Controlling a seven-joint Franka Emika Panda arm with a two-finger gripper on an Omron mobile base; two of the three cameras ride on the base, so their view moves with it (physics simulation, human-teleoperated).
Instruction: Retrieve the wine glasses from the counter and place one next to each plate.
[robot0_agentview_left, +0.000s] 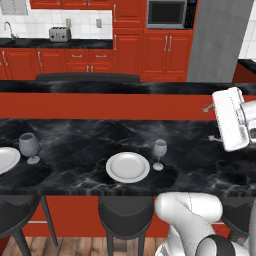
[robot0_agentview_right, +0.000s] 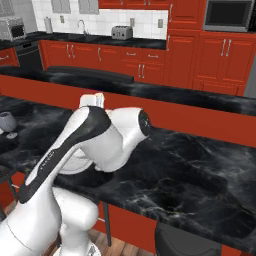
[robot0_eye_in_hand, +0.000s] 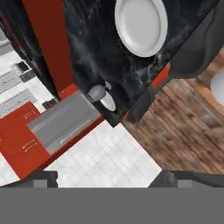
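With both wine glasses set by plates near the bar's front edge, gripper, jaws apart & empty, is to be retracted.

Two upright clear wine glasses, each beside a white plate.

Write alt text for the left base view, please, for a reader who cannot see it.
Two white plates lie on a black marbled bar, each with a clear wine glass standing apart to its right, the left plate cut by the frame. The robot's open hand hangs at the right, holding nothing; red cabinets stand behind.
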